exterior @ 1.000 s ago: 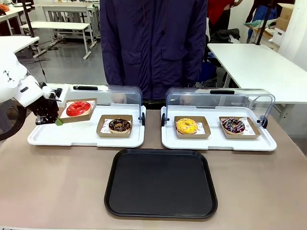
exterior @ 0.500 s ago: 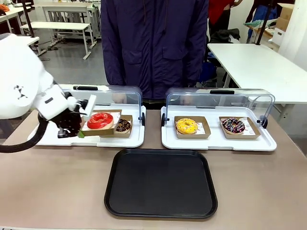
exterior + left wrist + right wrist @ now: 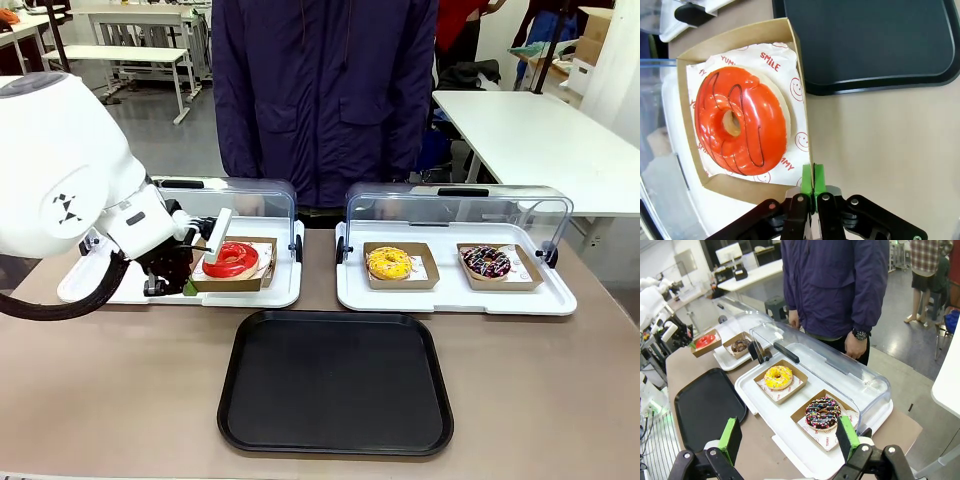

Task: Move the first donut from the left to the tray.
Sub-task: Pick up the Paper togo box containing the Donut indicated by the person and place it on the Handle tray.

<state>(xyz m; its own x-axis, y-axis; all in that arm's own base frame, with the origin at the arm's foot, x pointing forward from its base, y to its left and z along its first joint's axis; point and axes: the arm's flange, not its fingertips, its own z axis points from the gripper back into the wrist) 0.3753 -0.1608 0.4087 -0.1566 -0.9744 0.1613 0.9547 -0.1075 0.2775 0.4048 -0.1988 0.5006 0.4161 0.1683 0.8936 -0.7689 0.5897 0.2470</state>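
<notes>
Red-iced donut [image 3: 740, 122], in its brown cardboard holder [image 3: 740, 186], is held aloft at centre left of the front frame. The left gripper [image 3: 813, 179] is clenched on the holder's edge, green pads pressed together over the cardboard rim at the bottom of the wrist frame. The holder is lined with printed paper and seen tilted in the front view. Behind it, a white tray with a clear lid [image 3: 262, 205] sits at the left of the bench [image 3: 120, 400]. The black tray [image 3: 336, 382] lies at lower centre, just right of the held holder, apart from it. On a second white lidded tray [image 3: 455, 298] at the right, a yellow-iced donut [image 3: 389, 263] and a sprinkled chocolate donut [image 3: 486, 262] rest in holders. The right gripper [image 3: 790, 439] is spread wide, nothing between its pads. A person in a dark jacket [image 3: 325, 95] stands at top centre.
</notes>
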